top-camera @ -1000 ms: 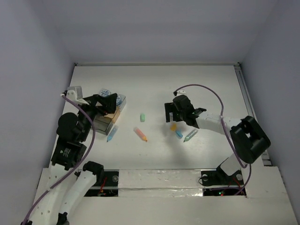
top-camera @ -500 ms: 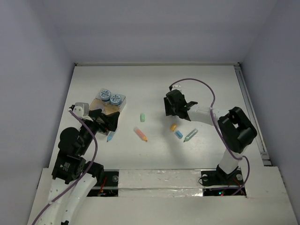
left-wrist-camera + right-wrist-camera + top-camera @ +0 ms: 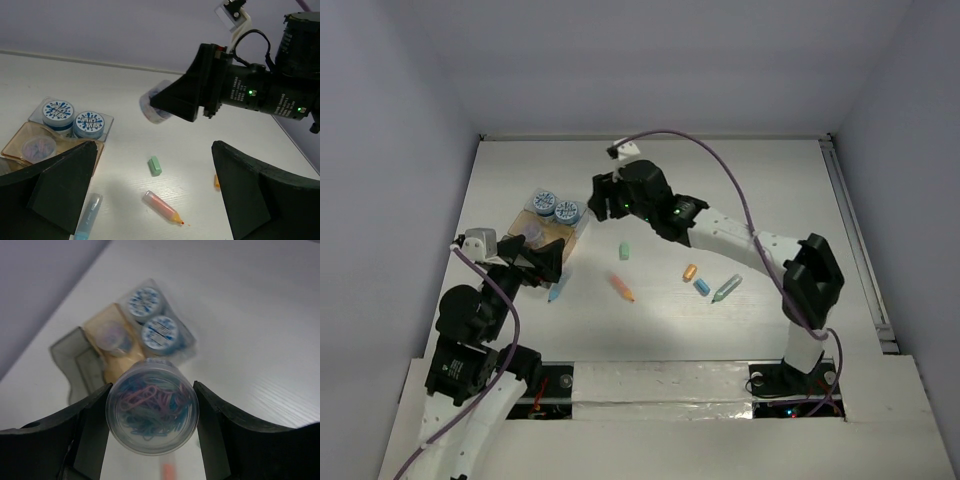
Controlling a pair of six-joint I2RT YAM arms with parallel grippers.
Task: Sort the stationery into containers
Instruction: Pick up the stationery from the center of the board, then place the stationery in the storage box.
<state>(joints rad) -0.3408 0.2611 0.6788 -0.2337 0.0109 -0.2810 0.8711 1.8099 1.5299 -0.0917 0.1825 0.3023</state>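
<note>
My right gripper [image 3: 606, 195] is shut on a round see-through tub of paper clips [image 3: 152, 407] and holds it in the air just right of the containers. The tub also shows in the left wrist view [image 3: 154, 111]. A clear box [image 3: 584, 216] holds two blue-topped tubs [image 3: 544, 201]. A brownish box [image 3: 550, 237] next to it holds one tub [image 3: 532, 232]. My left gripper [image 3: 540, 262] is open and empty, near the brownish box. Below it lie an orange stick [image 3: 162, 206], a green piece [image 3: 155, 165] and a blue stick [image 3: 90, 215].
A small orange piece [image 3: 689, 271], a blue piece [image 3: 701, 286] and a teal stick [image 3: 726, 289] lie right of the middle. The right arm's purple cable [image 3: 720, 170] arches over the far half of the table. Walls close in the table's far and side edges.
My right gripper has swung from right of the middle far to the left, up beside the boxes. My left gripper has drawn back off the boxes toward the near side.
</note>
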